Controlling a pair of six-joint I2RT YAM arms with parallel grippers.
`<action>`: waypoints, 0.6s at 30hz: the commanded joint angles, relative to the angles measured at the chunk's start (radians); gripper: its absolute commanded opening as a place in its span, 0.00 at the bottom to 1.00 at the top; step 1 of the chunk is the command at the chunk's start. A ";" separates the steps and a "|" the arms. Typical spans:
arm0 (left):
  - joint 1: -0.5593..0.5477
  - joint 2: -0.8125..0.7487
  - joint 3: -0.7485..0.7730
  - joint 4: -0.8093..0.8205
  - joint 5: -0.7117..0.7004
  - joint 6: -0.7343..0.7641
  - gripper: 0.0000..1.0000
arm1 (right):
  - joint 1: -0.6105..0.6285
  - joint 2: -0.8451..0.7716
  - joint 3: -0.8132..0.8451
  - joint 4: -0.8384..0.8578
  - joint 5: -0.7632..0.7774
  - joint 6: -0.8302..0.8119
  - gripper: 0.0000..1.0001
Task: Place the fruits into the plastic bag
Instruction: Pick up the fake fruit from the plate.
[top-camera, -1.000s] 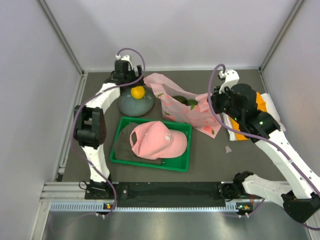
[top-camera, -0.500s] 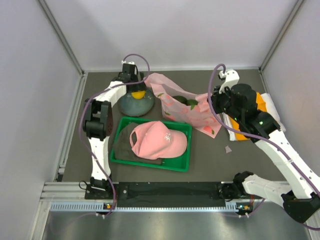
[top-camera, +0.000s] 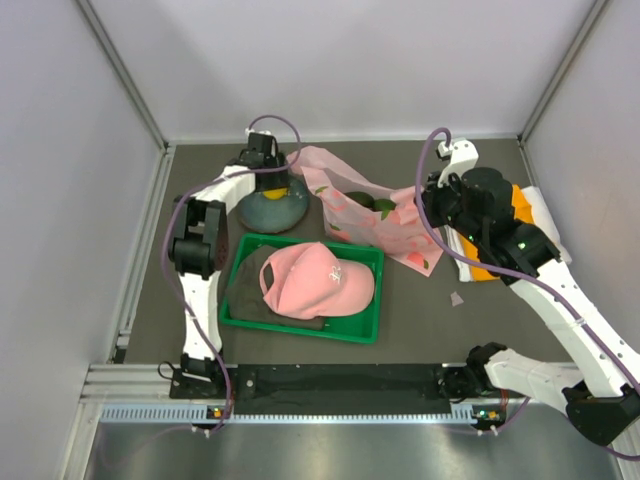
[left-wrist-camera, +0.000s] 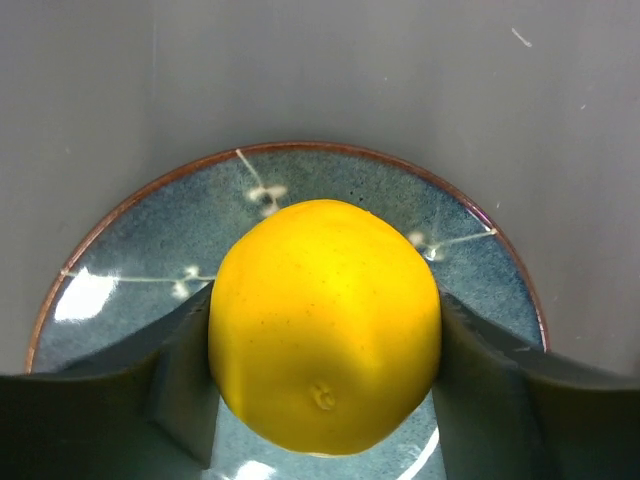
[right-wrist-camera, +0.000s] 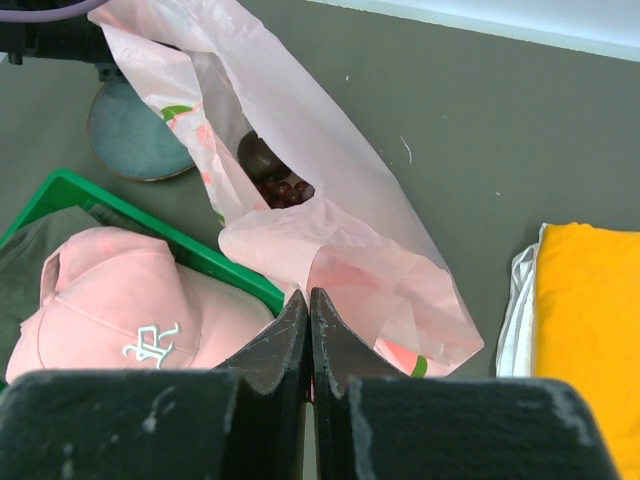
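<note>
My left gripper (top-camera: 268, 176) reaches down over a blue-grey plate (top-camera: 288, 212). In the left wrist view its fingers (left-wrist-camera: 190, 350) press both sides of a yellow citrus (left-wrist-camera: 325, 300) just above the plate (left-wrist-camera: 130, 250). My right gripper (right-wrist-camera: 308, 298) is shut on a fold of the pink plastic bag (right-wrist-camera: 340, 200), which lies open on the table. A dark brown fruit (right-wrist-camera: 258, 155) and dark red grapes (right-wrist-camera: 285, 190) show inside its mouth. In the top view the right gripper (top-camera: 428, 215) sits at the bag's (top-camera: 385, 228) right end, and a green avocado (top-camera: 378, 206) shows inside.
A green tray (top-camera: 300, 326) in front of the plate holds a pink cap (top-camera: 315, 278) on a dark cloth. An orange folded cloth (right-wrist-camera: 590, 330) on white fabric lies right of the bag. Grey walls close in the table on three sides.
My left gripper has moved forward from the back wall onto the plate and closed around the citrus, now partly hiding it from above. The right arm and the bag have not moved.
</note>
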 joint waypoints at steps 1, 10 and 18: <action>0.000 -0.096 -0.052 0.012 -0.026 -0.023 0.33 | -0.002 -0.004 0.009 0.017 0.002 0.008 0.00; 0.035 -0.434 -0.323 0.117 -0.164 -0.042 0.28 | -0.002 -0.019 0.007 0.013 -0.008 0.008 0.00; -0.007 -0.728 -0.448 0.220 -0.064 -0.038 0.26 | -0.002 -0.024 -0.014 0.042 -0.027 0.021 0.00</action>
